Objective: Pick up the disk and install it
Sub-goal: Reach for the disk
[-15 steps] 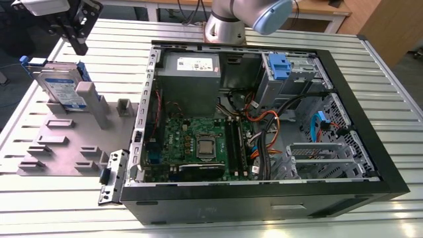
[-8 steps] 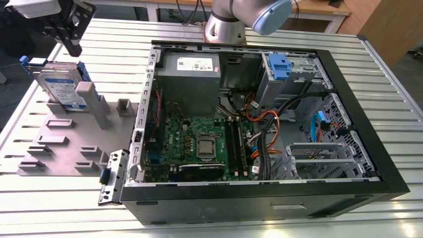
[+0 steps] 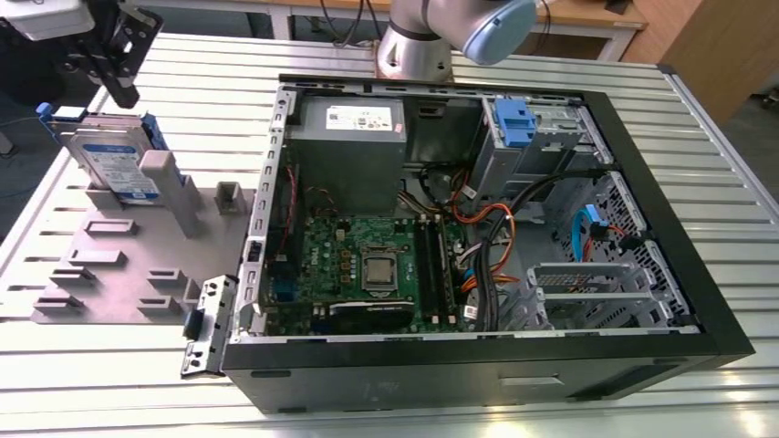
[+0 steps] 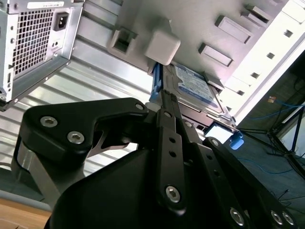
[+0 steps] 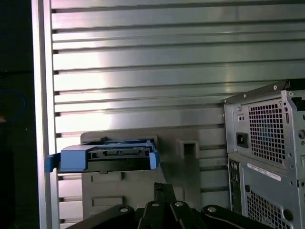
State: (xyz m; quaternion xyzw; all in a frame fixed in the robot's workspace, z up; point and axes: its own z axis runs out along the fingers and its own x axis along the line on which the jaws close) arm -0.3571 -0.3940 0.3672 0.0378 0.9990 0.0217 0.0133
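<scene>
Gripper (image 5: 159,187), nearest the wrist cams, is clenched w/ nothing in it, hanging clear of disk (image 3: 108,157) at its 12 o'clock in exterior view. Disk stands on edge in grey fixture (image 3: 116,265) on worktop (image 3: 109,365), approx 10 o'clock of open PC case (image 3: 487,374).

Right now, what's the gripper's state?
Gripper: shut, holding nothing, near the flat silver-grey disk with blue plastic rails.
</scene>
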